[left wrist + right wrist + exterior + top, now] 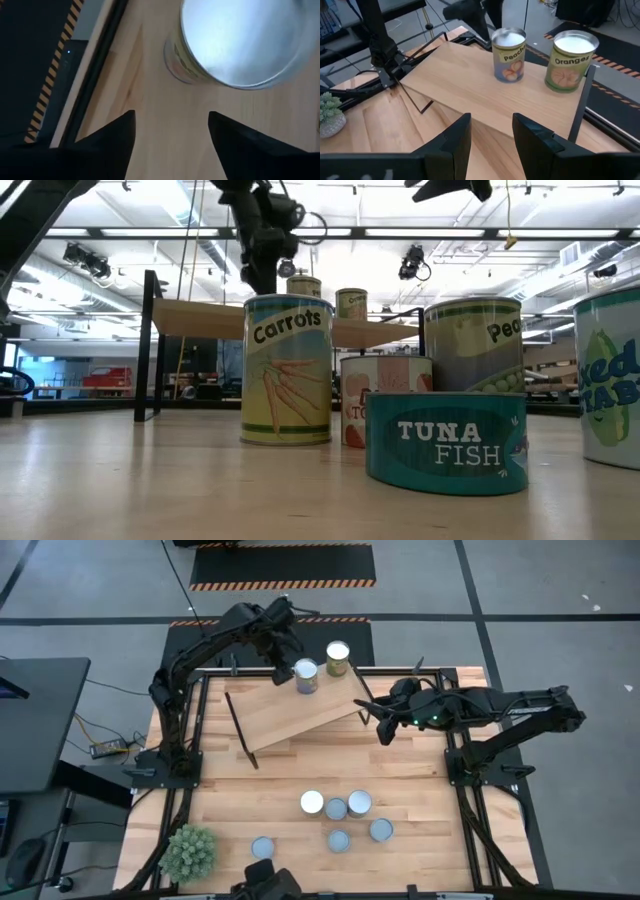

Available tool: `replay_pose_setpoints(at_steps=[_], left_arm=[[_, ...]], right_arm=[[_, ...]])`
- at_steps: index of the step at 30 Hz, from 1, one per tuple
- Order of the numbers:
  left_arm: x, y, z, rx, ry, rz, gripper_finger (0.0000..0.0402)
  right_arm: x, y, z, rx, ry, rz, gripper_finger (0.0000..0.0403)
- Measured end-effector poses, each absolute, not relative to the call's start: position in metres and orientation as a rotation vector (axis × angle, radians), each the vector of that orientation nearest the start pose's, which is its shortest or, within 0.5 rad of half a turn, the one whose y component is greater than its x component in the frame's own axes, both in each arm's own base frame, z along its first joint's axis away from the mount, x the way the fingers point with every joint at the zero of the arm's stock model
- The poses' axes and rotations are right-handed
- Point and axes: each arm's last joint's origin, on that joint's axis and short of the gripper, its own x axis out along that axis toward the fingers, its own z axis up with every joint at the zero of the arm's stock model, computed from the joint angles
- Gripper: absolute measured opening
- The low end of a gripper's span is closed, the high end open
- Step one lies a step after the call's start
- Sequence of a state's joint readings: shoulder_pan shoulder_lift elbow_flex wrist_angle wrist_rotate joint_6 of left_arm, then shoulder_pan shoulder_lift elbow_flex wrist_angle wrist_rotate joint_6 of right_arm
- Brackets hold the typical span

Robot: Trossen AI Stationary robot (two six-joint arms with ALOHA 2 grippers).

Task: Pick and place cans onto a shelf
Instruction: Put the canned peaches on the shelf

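- High view: the shelf [300,710] sits tilted across the far half of the worktop [420,790]. Two cans stand at its far edge, the peaches can [306,676] and the oranges can [338,658]. The left end effector [283,648] hangs just beside the peaches can. The right end effector [382,725] is off the shelf's right end. Six more cans [345,815] cluster on the near worktop, with bare wood between them and the shelf, and a green plant [190,851] sits at the near left corner.
- Low view: the carrots can [287,370] and tuna can [446,442] fill the foreground; the shelf plank shows behind.
- Left wrist view: fingers [107,137] spread apart and empty, with the peaches can's silver top just ahead.
- Right wrist view: fingers [452,142] parted and gripping nothing, facing the shelf's open near edge.
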State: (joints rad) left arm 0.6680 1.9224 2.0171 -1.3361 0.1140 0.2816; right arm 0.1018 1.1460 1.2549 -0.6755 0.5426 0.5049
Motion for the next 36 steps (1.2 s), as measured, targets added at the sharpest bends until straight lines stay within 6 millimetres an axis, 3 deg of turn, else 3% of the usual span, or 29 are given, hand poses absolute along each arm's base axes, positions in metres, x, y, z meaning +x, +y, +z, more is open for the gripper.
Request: replay_pose_setpoints(at_steps=[5, 12, 22, 28, 33, 36], left_arm=[[0.309, 0.232, 0.324, -0.216, 1.21, 0.308, 0.0238], [0.317, 0.241, 0.316, -0.162, 1.138, 0.384, 0.0227], [0.328, 0.253, 0.325, -0.114, 0.957, 0.476, 0.0226], [0.325, 0.256, 0.332, -0.083, 0.967, 0.549, 0.0226], [0.317, 0.247, 0.357, -0.068, 1.0, 0.505, 0.0224], [0.317, 0.235, 0.362, -0.067, 1.047, 0.46, 0.0216]], right_arm=[[0.233, 0.009, 0.377, 0.307, 0.437, -0.535, 0.0151], [0.237, 0.009, 0.376, 0.315, 0.436, -0.521, 0.0151], [0.239, 0.009, 0.379, 0.335, 0.401, -0.509, 0.0151], [0.239, 0.009, 0.379, 0.342, 0.4, -0.51, 0.0151], [0.239, 0.008, 0.379, 0.334, 0.404, -0.512, 0.0151], [0.238, 0.006, 0.378, 0.318, 0.414, -0.519, 0.0151]])
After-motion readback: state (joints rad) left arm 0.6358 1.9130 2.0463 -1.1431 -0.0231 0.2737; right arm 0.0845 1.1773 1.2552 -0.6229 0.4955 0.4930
